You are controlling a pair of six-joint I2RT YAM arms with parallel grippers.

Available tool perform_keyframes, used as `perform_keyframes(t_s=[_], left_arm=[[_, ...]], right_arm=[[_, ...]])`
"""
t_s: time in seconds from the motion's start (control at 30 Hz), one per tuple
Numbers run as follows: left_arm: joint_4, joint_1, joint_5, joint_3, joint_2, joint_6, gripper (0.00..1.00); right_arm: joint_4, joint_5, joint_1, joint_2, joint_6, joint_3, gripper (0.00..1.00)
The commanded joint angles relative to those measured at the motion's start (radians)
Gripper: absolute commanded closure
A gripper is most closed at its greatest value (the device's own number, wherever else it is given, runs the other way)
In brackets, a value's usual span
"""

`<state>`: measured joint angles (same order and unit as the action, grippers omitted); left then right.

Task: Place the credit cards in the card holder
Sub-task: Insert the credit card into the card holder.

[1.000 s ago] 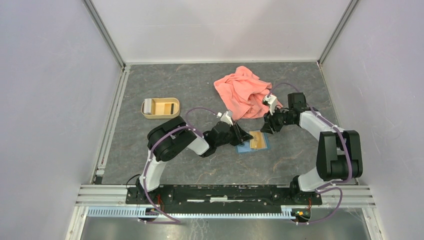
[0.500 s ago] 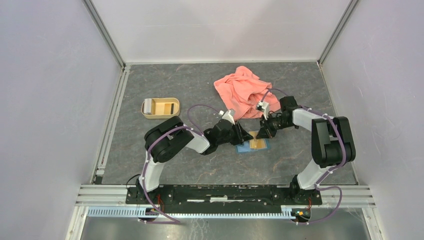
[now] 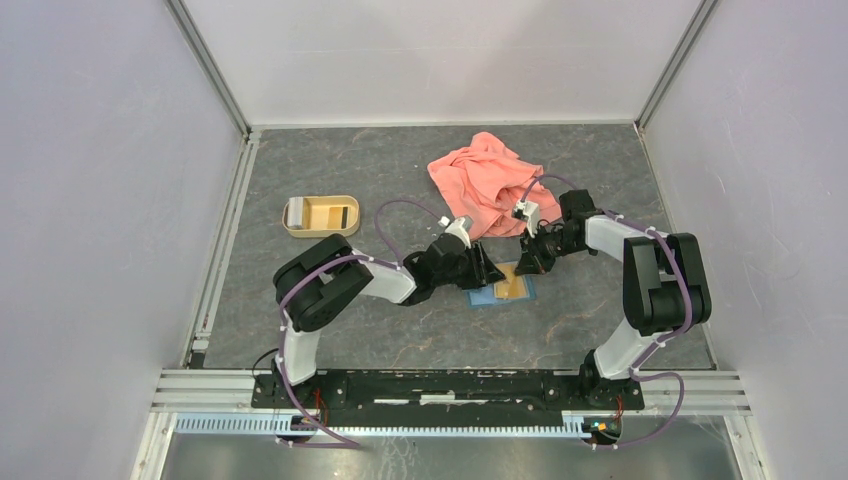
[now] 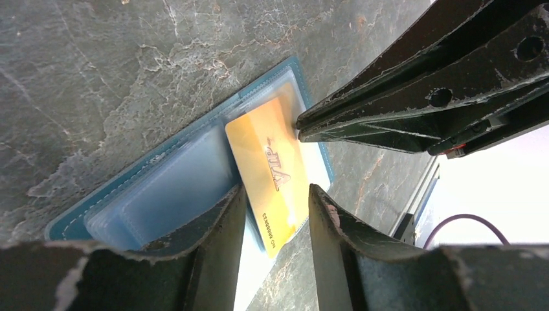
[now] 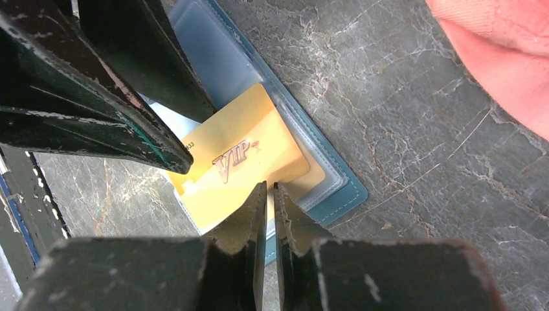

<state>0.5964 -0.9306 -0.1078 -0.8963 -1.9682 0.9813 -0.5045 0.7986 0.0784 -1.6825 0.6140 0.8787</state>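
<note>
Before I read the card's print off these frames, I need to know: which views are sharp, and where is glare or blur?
Left wrist: card sharp, VIP print readable; picture's right edge washed out white; left claw soft at the bottom. Right wrist: even light, print crisp, right claw soft close up. Top view: even light, faint shadows, card too small to read.

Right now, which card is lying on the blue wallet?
The gold VIP card, lying on the open wallet. The other cards sit far off in the tan tray.
</note>
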Motion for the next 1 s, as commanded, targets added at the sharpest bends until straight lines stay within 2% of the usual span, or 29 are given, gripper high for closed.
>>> perform_keyframes(t_s=[0.0,0.2,0.43,0.97], left_arm=[[-0.168,0.007,0.009,-0.010,0.029,-0.099,0.51],[-0.216,0.006,0.032,-0.004,0.080,-0.128,0.51],[-0.251,0.003,0.032,-0.001,0.118,-0.124,0.54],[-0.245,-0.032,0.002,-0.057,0.034,-0.073,0.72]], right_arm=[[0.010,-0.035,0.001,-0.011,0.000,0.020,0.86],[0.008,-0.020,0.002,-0.009,0.004,0.022,0.85],[-0.037,0.070,0.001,0.043,0.072,0.037,0.79],[-0.020,0.035,-0.022,0.093,0.065,0.031,0.78]])
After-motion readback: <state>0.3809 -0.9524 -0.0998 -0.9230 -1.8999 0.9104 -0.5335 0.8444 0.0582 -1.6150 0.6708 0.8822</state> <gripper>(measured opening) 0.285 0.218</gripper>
